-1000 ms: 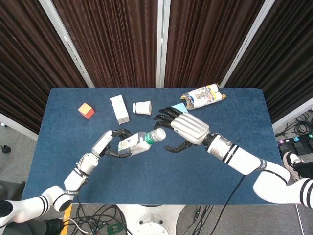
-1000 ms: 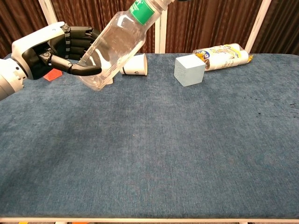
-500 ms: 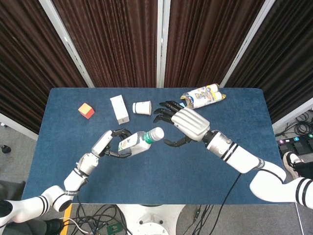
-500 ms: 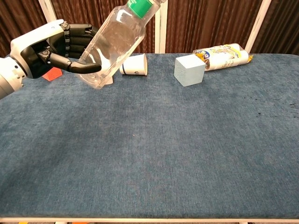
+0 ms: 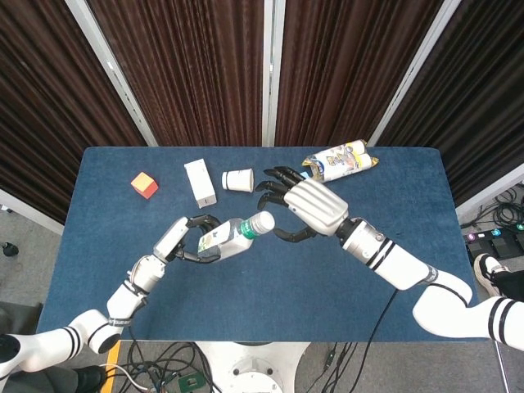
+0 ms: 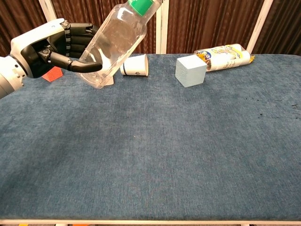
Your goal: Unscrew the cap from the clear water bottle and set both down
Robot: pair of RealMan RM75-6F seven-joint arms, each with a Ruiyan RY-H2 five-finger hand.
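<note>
My left hand (image 5: 190, 242) grips the body of the clear water bottle (image 5: 228, 238), which is tilted above the table with its neck toward the right. A green label band sits under the white cap (image 5: 263, 221). In the chest view the same left hand (image 6: 51, 47) holds the bottle (image 6: 113, 43) high at the upper left, the cap cut off by the top edge. My right hand (image 5: 304, 205) hovers just right of the cap, fingers (image 5: 273, 185) spread and curved around it without gripping. The chest view does not show this hand.
At the back of the blue table (image 5: 270, 303) lie an orange cube (image 5: 144, 185), a white carton (image 5: 200, 183), a tipped paper cup (image 5: 238, 180) and a snack package (image 5: 340, 160). A light blue cube (image 6: 190, 70) stands behind my right hand.
My right hand has shifted a little left and toward the far side, staying beside the cap. The left hand has lifted the bottle slightly.
</note>
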